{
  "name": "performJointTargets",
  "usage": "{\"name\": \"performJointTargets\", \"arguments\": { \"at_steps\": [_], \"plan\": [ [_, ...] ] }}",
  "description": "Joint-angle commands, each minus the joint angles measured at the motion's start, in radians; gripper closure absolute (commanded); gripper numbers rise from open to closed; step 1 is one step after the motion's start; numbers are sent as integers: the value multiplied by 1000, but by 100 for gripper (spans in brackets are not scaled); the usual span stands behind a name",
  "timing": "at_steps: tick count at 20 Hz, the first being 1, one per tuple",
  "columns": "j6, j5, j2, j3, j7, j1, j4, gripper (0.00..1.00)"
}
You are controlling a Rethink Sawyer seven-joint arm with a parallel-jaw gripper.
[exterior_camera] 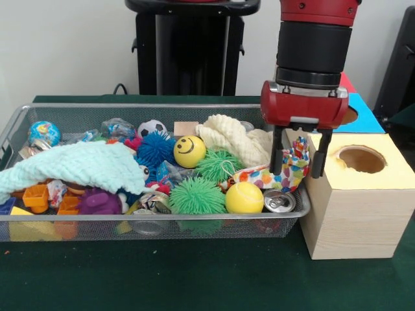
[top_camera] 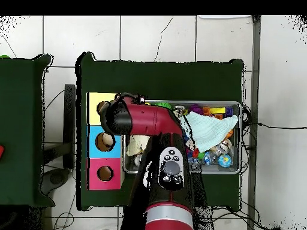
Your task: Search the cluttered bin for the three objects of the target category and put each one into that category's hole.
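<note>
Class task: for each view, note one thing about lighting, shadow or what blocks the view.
Front view: even light, a glint on the can top, the gripper in plain sight. Overhead view: the red arm covers the wire bin at its box end, hiding the gripper.

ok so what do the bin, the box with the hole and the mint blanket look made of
Bin: metal wire mesh, silvery, see-through grid walls. Box: pale unfinished wood, grain lines showing on its side; the yellow top looks painted or papered. Blanket: soft knit or fleece, with a bumpy, draping surface.
</note>
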Motion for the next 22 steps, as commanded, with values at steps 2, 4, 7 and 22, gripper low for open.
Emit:
{"name": "performJointTargets", "arguments": {
  "at_steps": [2, 4, 7, 22],
  "plan": [
    [34, 32, 28, 77, 169, -31, 133, 0],
    [15, 34, 33, 70, 185, -30, 154, 0],
    [-3, 25, 48, 58, 190, -24, 172, 0],
    [80, 8, 70, 28, 153, 14, 142, 0]
  ]
}}
